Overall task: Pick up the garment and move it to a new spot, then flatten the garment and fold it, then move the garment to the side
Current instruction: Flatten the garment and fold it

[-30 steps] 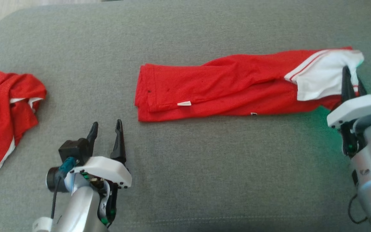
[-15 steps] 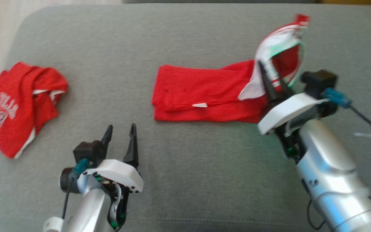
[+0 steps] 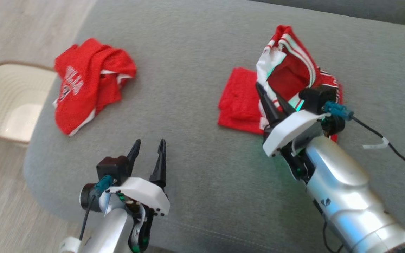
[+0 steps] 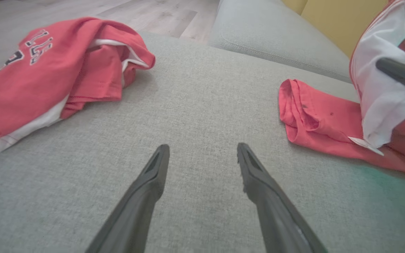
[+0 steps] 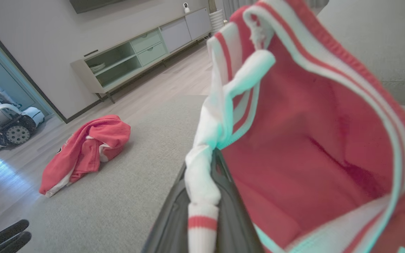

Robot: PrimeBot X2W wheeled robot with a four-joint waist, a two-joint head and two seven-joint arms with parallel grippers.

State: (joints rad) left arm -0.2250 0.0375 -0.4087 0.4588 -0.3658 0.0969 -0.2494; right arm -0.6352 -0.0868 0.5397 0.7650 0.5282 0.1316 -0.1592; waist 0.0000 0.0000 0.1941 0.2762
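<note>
The garment (image 3: 290, 73) is red with white striped trim and lies on the grey sofa cushion (image 3: 195, 158). Its left part (image 3: 237, 102) rests flat. Its white-trimmed end is raised and doubled back over that flat part. My right gripper (image 3: 266, 90) is shut on this raised end; in the right wrist view the white trim (image 5: 202, 182) sits pinched between the fingers, with the red cloth (image 5: 311, 140) hanging open beside it. My left gripper (image 3: 149, 142) hovers open over bare cushion, left of the garment (image 4: 322, 116), with nothing between its fingers (image 4: 153, 175).
A second red shirt with lettering (image 3: 90, 80) lies crumpled at the cushion's left end. A white basket (image 3: 9, 102) stands on the wooden floor beyond the sofa's left edge. A black cable (image 3: 381, 140) trails from my right wrist. Bare cushion lies between the two garments.
My right gripper has lifted the garment's white-trimmed end and carried it left over the flat red part. The head camera has turned left. The left gripper stays open.
</note>
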